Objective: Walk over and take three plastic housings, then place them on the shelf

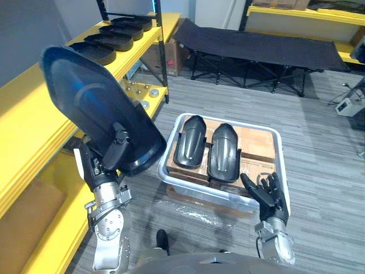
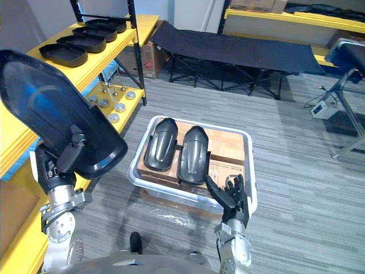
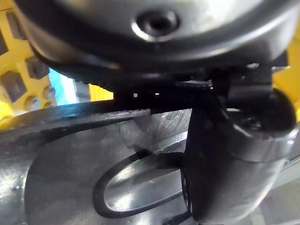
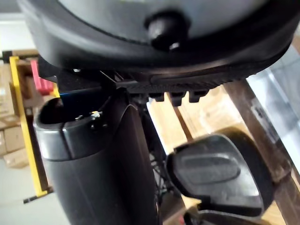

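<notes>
My left hand (image 1: pixel 104 161) is shut on a large black plastic housing (image 1: pixel 97 108), held upright and tilted beside the yellow shelf (image 1: pixel 34 114); its thumb (image 3: pixel 225 154) presses on the housing's inner face (image 3: pixel 70 168). Two more black housings (image 1: pixel 189 141) (image 1: pixel 223 151) lie side by side on cardboard in a white bin (image 1: pixel 268 135) on the floor. My right hand (image 1: pixel 266 195) hovers open at the bin's near right corner, holding nothing. Several housings (image 1: pixel 108 40) lie in a row further along the shelf top.
Metal discs (image 1: pixel 142 91) sit on the shelf's lower level. A black folding cot (image 1: pixel 256 48) stands behind the bin, with a cardboard box (image 1: pixel 171 54) beside it. Another yellow shelf (image 1: pixel 308 14) runs along the back. Grey floor lies to the right of the bin.
</notes>
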